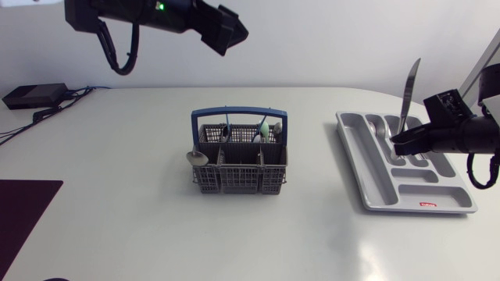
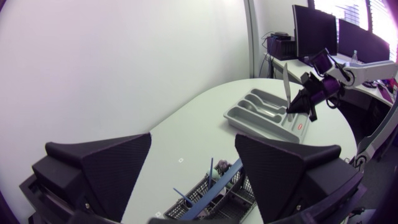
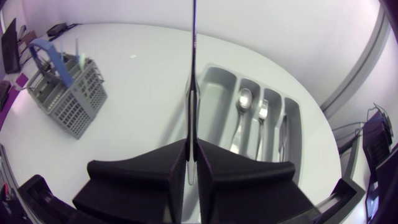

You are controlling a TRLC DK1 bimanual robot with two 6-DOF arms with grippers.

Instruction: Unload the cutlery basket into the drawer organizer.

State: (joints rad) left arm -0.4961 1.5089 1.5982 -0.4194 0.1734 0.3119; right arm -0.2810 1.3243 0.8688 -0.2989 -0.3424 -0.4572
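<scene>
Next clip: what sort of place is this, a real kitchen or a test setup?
Probably a lab or office test bench, not a kitchen: the cutlery basket and drawer organizer sit loose on a plain white table, and a robot's right pincer holds a knife over the organizer.

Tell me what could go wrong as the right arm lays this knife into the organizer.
1. The right gripper pinches the knife near one end, most of it standing free above; it may swing or slip when tilted flat.
2. A spoon and what looks like a fork already lie in slots of the organizer; a misaligned drop could land on them or straddle a divider.
</scene>
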